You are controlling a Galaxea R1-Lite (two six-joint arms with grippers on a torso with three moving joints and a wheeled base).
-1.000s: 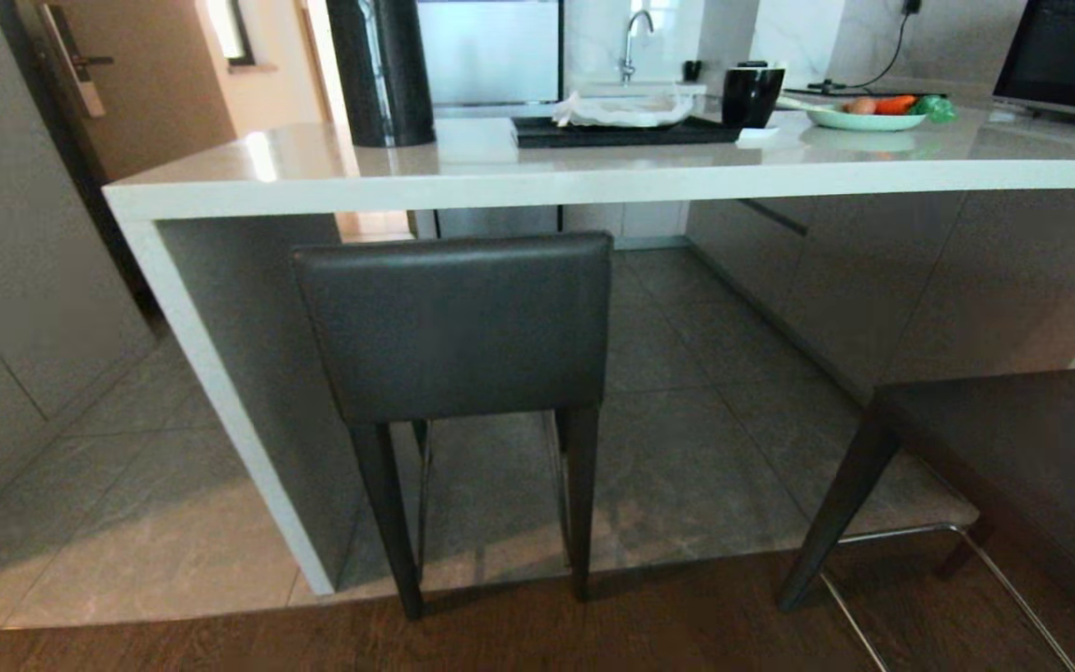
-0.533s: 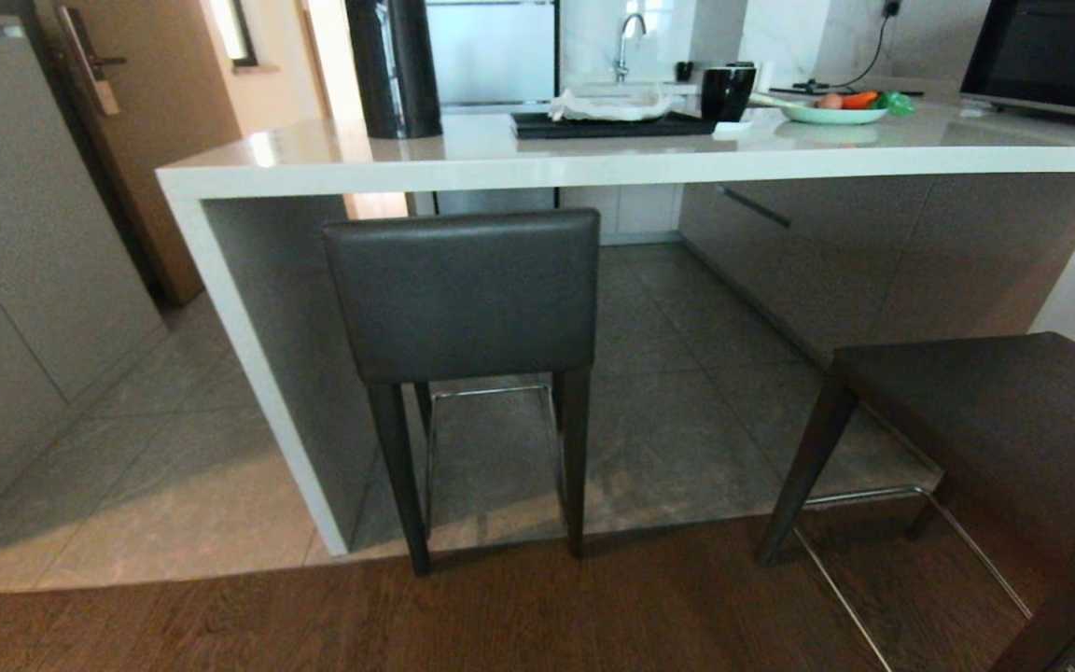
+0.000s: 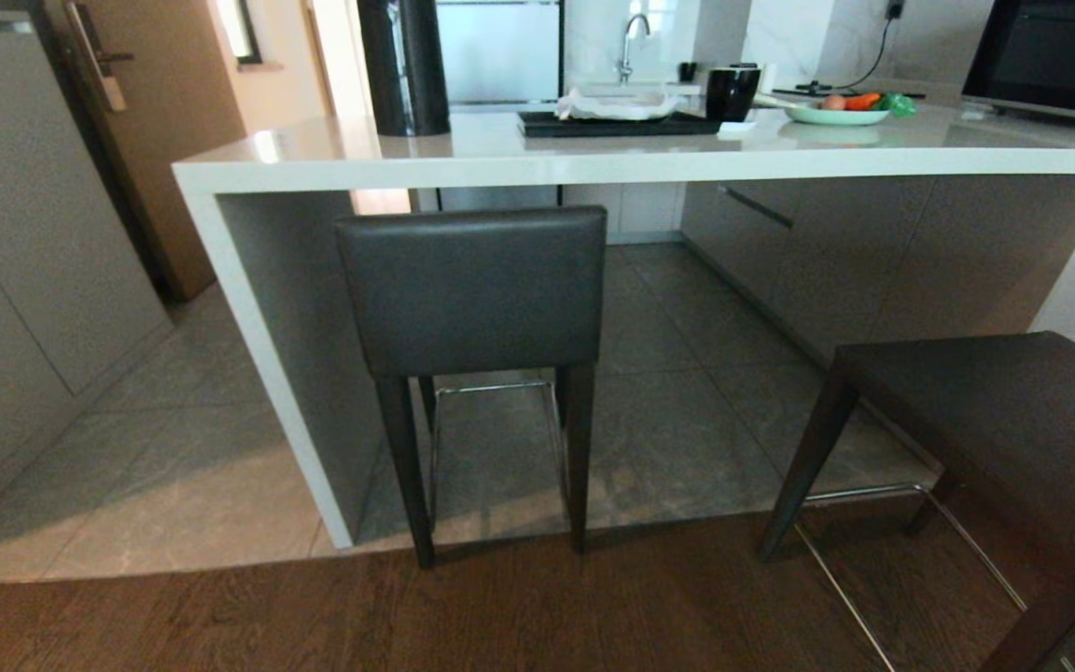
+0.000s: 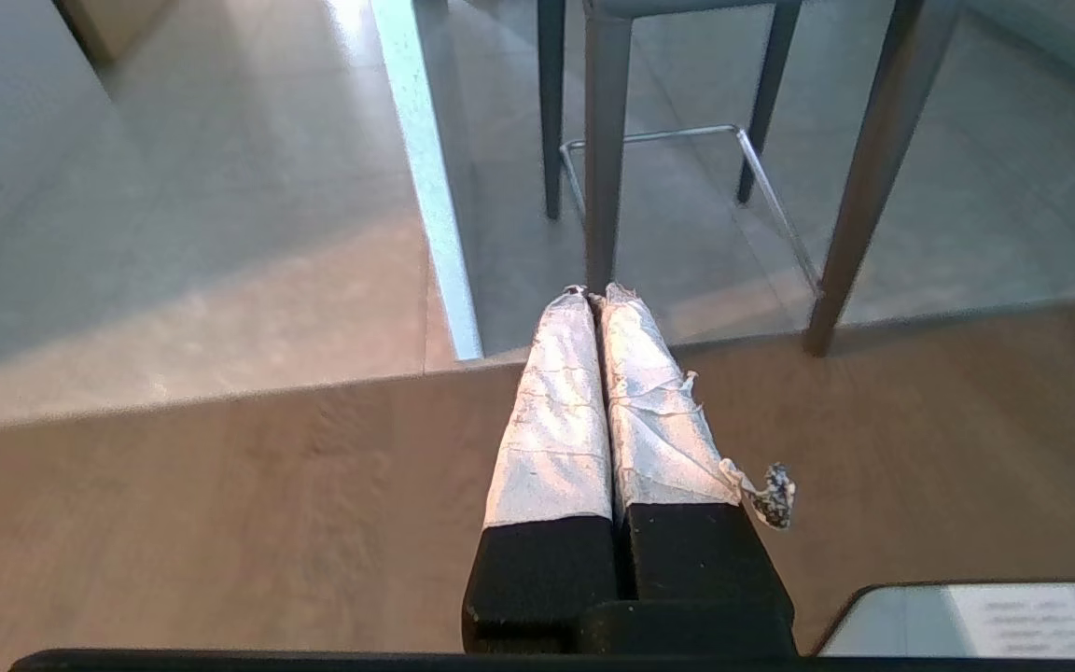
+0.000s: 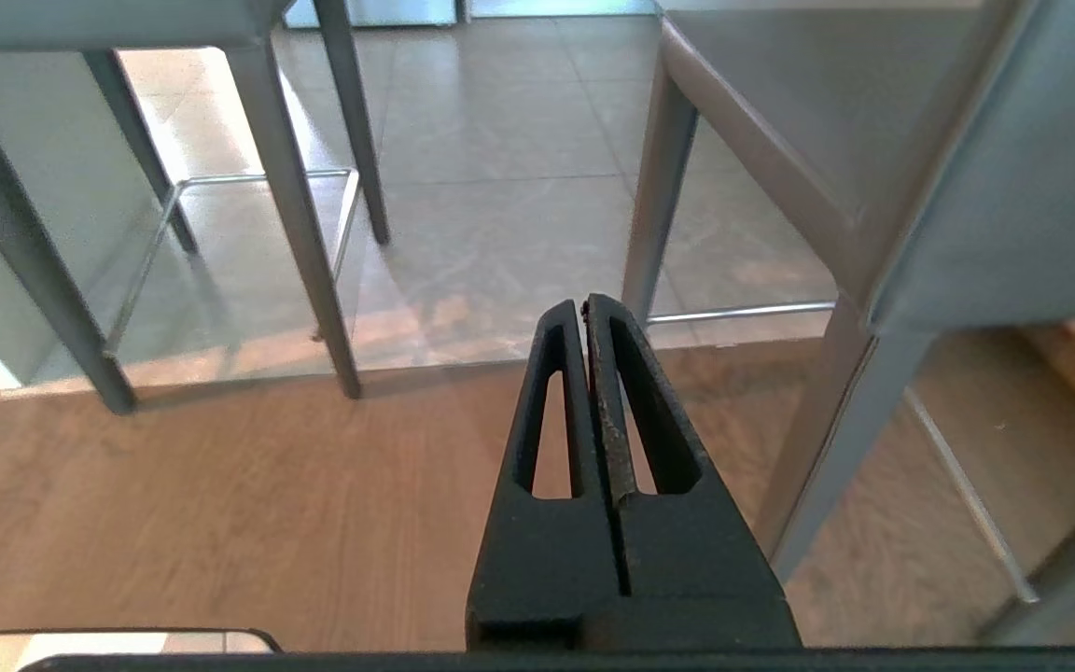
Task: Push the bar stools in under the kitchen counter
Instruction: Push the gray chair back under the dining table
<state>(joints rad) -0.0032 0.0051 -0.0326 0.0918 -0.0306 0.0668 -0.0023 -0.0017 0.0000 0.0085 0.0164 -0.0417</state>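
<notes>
The kitchen counter [image 3: 593, 168] spans the head view, off-white with a slab end panel on the left. One bar stool [image 3: 477, 289] stands at its left end, its dark backrest just below the counter's edge and its seat underneath. The other bar stool [image 3: 995, 420] stands out from the counter at the near right, only its seat, legs and chrome footrest showing. Neither gripper shows in the head view. My left gripper [image 4: 593, 294], with white-taped fingers, is shut and empty above the wood floor, facing the left stool's legs [image 4: 605, 140]. My right gripper [image 5: 584, 308] is shut and empty, with the right stool [image 5: 780, 121] just beyond it.
On the counter stand a tall black cylinder [image 3: 404, 65], a black tray with a white cloth [image 3: 617, 121], a black cup [image 3: 732, 93], a green plate of vegetables [image 3: 841, 114] and a microwave [image 3: 1051, 56]. Grey cabinets [image 3: 15, 233] and a door [image 3: 146, 112] are at the left. Wood floor meets tile [image 3: 220, 560].
The whole view has drawn back and shifted, so the camera has moved away from the counter. The stools stand where they were relative to the counter.
</notes>
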